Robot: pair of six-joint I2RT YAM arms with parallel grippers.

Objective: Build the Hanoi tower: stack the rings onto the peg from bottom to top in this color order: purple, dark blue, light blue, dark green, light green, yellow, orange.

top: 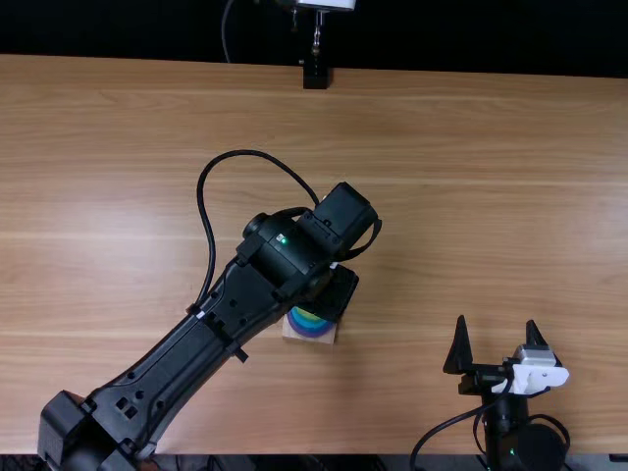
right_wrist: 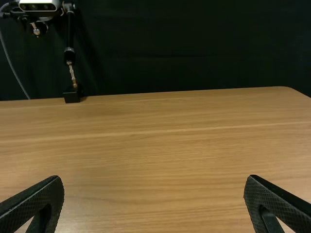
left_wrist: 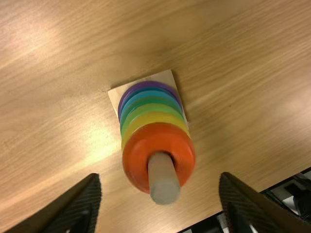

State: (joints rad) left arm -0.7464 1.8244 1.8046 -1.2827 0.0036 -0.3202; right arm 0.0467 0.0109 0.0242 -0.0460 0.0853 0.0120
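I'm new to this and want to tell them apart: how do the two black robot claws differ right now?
The left arm's black claw hangs above the stack of colourful rings, while the right arm's black claw is away from it, near the closer edge of the light brown wooden table. The left claw points down; the right claw points outward, across the table. Both are open and empty.

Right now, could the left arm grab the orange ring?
Probably yes. The left claw is open above the peg, and the orange ring sits topmost, with nothing seen lying over it. Only the peg pokes up through its middle.
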